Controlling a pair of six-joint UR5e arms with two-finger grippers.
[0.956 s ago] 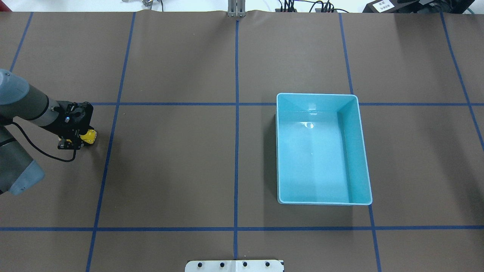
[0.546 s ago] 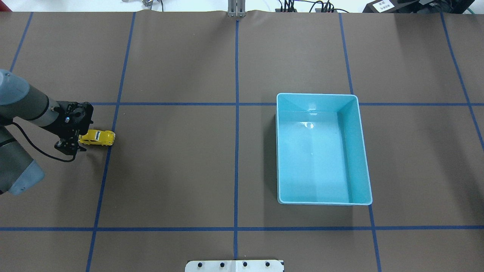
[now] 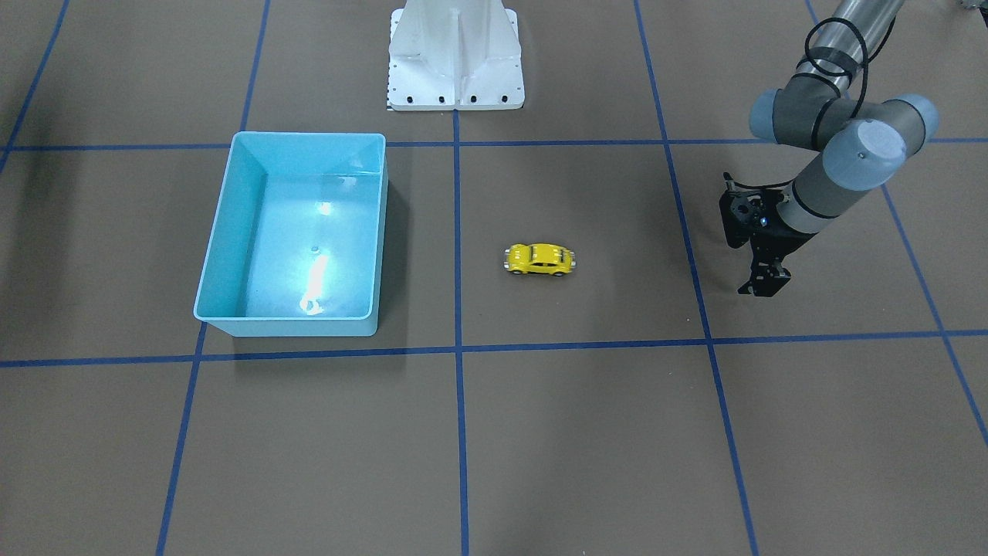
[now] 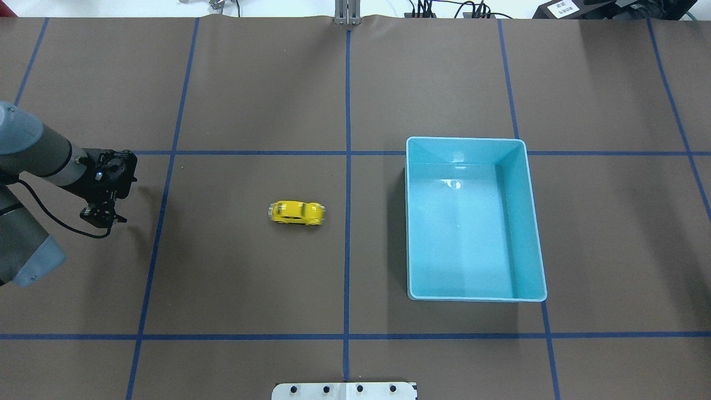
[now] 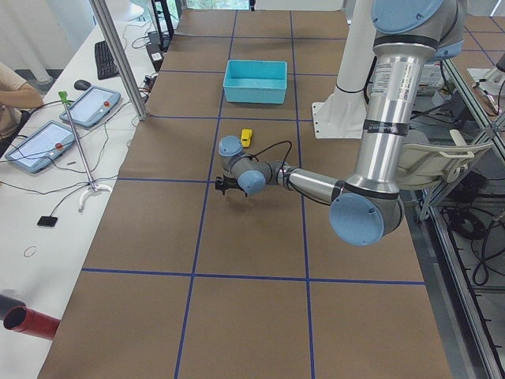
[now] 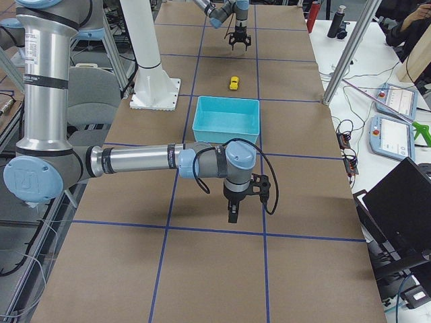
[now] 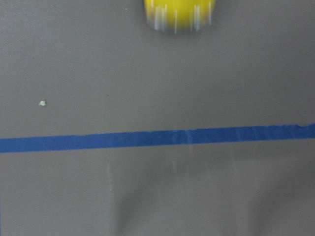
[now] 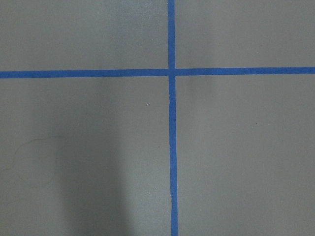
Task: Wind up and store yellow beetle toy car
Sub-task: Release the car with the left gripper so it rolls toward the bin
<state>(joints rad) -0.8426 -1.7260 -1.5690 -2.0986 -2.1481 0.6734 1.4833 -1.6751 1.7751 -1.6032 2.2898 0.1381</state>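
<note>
Wind-up looks done: yellow beetle toy car [image 4: 297,213] sits loose on table [image 4: 239,289], motion-blurred, likely rolling, between left end effector [image 4: 104,215] (fingers apart, empty) and blue bin [image 4: 465,140]. Right end effector [image 6: 232,214]: open, empty, above the table. Next: grasp the stopped car, drop it in bin. Brown paper, blue tape grid [image 4: 348,166]; tablets [image 5: 93,105] on side desk [image 5: 31,197].

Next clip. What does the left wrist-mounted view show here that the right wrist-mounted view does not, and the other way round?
Only the left wrist view: the blurred end of the tiny glossy yellow beetle toy car at the top edge, plus a small pale speck. Only the right wrist view: two blue tape lines crossing, and a faint ring-shaped mark. Both: the brown table cover, blue tape and a soft shadow low in the picture.
</note>
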